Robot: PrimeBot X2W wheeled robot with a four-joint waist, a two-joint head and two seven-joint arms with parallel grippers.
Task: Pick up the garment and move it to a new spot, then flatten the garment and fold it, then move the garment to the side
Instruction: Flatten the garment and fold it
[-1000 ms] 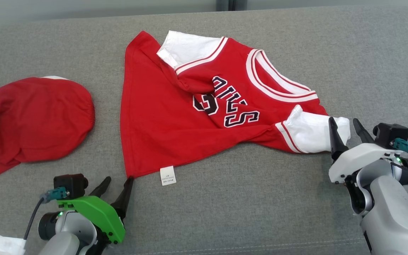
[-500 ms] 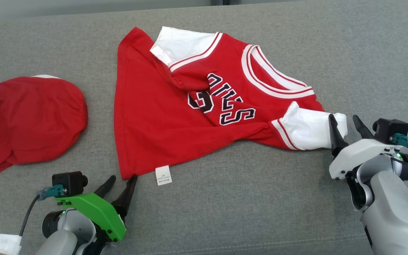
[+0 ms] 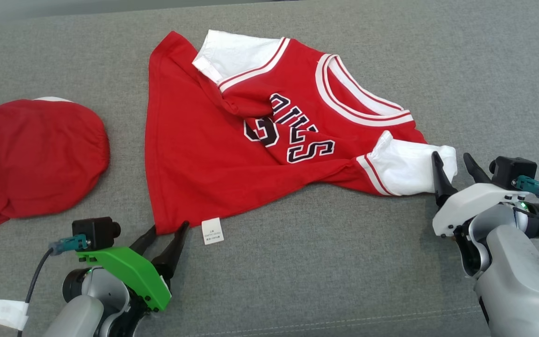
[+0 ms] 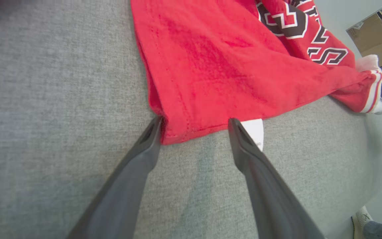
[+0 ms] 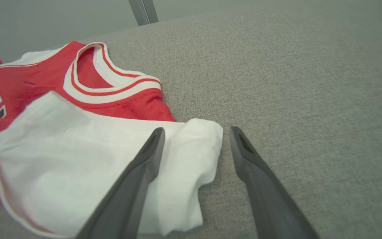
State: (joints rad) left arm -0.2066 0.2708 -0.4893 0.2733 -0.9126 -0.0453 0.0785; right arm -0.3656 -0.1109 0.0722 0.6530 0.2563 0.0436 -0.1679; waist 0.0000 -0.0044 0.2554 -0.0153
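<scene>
Subject of inspection: a red short-sleeved jersey top with white sleeves, white-striped collar and dark lettering (image 3: 251,154). It lies crumpled and partly twisted on the grey fabric-covered worktop (image 3: 344,262), in the middle, between the two arms. Its long axis runs left to right, with the hem edge at the left and the collar at the far right. The near-left hem corner (image 4: 174,132) lies directly ahead of the left gripper (image 3: 169,228), and the corner sits between that gripper's two spread fingertips, in line to be pinched. A white care label (image 3: 212,231) hangs from the hem just to the right of those fingers. The right gripper (image 3: 450,157) stands at the cuff of the near-right white sleeve (image 5: 78,149). Its fingers are also apart and grip nothing: one overlaps the cuff end and the other is over bare worktop just beside it. Each arm is therefore nearest its own end of the garment. In my judgement the coming lift depends on both pairs of fingers closing on these two opposite points. A second red fabric item with a gathered edge (image 3: 35,154) lies at the far left of the worktop, well apart from the jersey.
</scene>
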